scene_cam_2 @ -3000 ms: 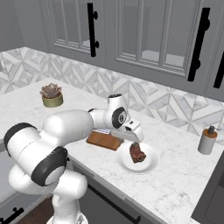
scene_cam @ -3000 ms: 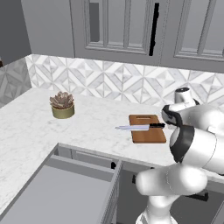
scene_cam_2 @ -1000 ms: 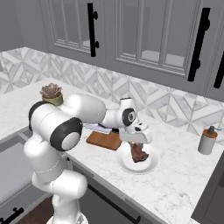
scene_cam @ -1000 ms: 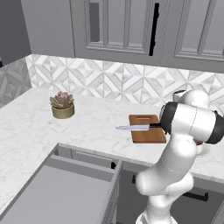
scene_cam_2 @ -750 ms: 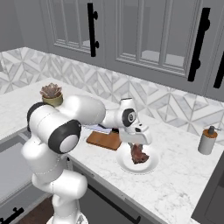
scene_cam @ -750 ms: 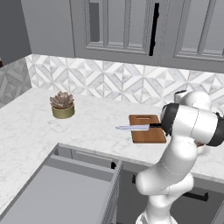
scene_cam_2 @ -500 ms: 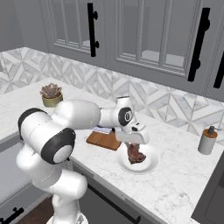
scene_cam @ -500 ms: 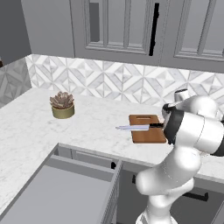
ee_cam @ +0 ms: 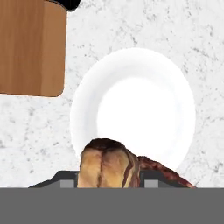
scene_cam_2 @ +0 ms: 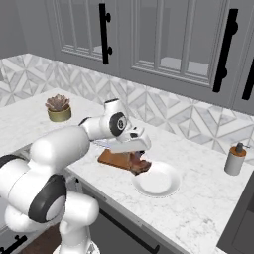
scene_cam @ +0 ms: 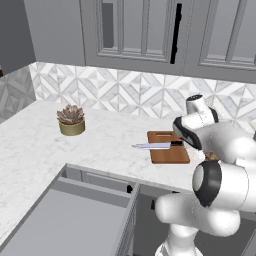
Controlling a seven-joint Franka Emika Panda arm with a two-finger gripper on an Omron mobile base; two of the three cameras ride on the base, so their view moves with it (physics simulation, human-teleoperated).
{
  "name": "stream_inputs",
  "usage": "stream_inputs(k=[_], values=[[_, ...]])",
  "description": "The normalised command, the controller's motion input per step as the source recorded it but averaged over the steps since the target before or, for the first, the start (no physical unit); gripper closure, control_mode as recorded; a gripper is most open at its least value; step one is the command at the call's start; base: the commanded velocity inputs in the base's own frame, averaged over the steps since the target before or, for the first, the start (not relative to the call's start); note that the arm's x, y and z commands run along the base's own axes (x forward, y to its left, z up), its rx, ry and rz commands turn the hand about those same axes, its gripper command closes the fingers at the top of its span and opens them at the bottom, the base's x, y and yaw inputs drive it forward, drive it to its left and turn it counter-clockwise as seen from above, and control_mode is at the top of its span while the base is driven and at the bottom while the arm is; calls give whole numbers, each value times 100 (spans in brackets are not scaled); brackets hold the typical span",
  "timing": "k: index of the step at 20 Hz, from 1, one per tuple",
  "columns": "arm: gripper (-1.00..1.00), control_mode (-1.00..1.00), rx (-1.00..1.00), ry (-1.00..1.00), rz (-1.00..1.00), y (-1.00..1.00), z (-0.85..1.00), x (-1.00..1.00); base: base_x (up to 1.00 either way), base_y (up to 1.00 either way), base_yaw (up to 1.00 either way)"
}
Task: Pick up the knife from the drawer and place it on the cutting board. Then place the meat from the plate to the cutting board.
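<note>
A white marble surface [scene_cam_2: 208, 208] runs under grey wall cupboards. On it sits a white round plate [scene_cam_2: 158, 179], bare inside. The claw [scene_cam_2: 140, 165] hangs just above the plate's near-left rim, closed on a piece of meat [scene_cam_2: 142, 167], a brown and dark red chunk. In the hand view the meat [ee_cam: 111, 166] is pinched between the two fingers and raised over the plate [ee_cam: 135, 109], not touching it.

Just beside the plate lies a small reddish-brown cutting board [scene_cam: 167, 148]. A knife [scene_cam: 155, 145] rests across it, its black handle on the wood and its silver blade pointing left, past the board's edge and over the marble. In the hand view the board [ee_cam: 30, 48] fills the upper left corner, with the dark end of the knife handle [ee_cam: 65, 4] at its top edge.

Below the surface's front edge a wide, shallow grey drawer [scene_cam: 75, 220] stands pulled open, with nothing in it.

A small potted succulent [scene_cam: 71, 119] sits well to the left. A soap dispenser [scene_cam_2: 234, 158] stands far to the right, near the wall.
</note>
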Motion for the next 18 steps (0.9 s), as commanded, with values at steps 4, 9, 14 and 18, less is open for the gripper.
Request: stream_inputs(k=[4, 9, 14, 18], values=[[100, -100, 0, 0, 47, 73, 26, 1, 0, 0, 0], [100, -100, 0, 0, 37, 74, 1, 15, 0, 0, 0], [100, -100, -3, 0, 13, 48, 0, 45, 0, 0, 0], [100, -100, -8, 0, 0, 11, -13, 60, 0, 0, 0]])
